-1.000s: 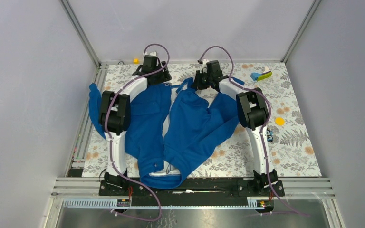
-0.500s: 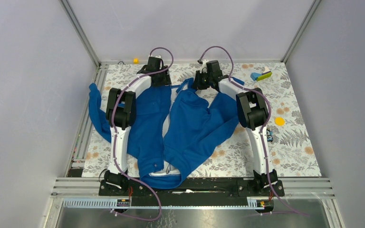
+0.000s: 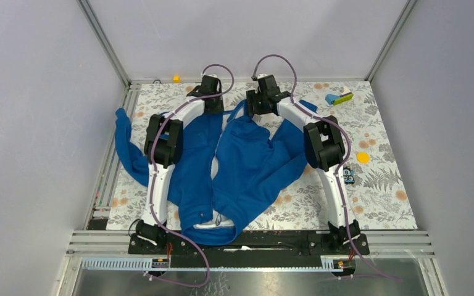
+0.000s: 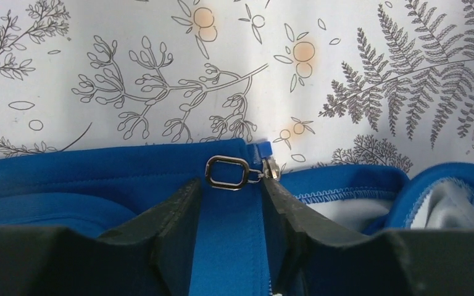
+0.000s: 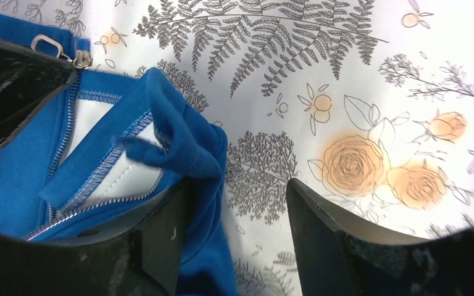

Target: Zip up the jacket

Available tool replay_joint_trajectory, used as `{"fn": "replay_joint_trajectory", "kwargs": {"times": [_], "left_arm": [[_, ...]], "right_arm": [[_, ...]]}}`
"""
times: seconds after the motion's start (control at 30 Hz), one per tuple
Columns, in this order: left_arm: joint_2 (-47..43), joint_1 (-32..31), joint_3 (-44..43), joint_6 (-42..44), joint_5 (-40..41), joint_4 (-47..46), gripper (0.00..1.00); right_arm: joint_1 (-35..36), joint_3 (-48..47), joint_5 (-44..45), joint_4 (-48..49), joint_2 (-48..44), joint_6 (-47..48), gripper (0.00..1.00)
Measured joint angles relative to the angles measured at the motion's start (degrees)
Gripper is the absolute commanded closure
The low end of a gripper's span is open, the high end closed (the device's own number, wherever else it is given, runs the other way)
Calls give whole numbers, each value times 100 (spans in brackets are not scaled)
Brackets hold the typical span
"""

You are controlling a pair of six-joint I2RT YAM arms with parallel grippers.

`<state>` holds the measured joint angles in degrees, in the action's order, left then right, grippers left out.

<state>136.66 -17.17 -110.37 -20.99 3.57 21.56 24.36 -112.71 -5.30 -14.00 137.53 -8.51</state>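
Blue jacket [image 4: 99, 179] hem between left claw's still-open fingers, right claw [image 5: 234, 203] apart beside it

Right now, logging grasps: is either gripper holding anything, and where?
The left gripper holds nothing yet, closing around the metal zipper pull at the royal-blue fabric jacket's hem. The right gripper is open, holding nothing.

Grey walls [image 3: 31, 123] enclose a floral-patterned table [image 3: 382, 185].
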Motion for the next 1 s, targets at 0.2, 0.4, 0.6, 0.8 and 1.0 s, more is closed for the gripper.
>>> {"fn": "replay_joint_trajectory", "kwargs": {"times": [0.2, 0.4, 0.6, 0.8, 1.0], "left_arm": [[291, -87, -557, 114, 203, 332, 84], [256, -70, -417, 186, 157, 52, 100], [-142, -26, 413, 199, -4, -605, 100], [-942, 151, 1742, 125, -492, -1445, 100], [-1261, 293, 2052, 7, -715, -2004, 100]], "right_arm": [[330, 57, 699, -376, -597, 74, 26], [505, 1394, 557, 697, -2059, -140, 26], [509, 1692, -269, 1823, -2116, -595, 42], [514, 1596, -916, 2288, -1180, -1058, 61], [518, 1572, -1182, 2402, -619, -1543, 50]]}}
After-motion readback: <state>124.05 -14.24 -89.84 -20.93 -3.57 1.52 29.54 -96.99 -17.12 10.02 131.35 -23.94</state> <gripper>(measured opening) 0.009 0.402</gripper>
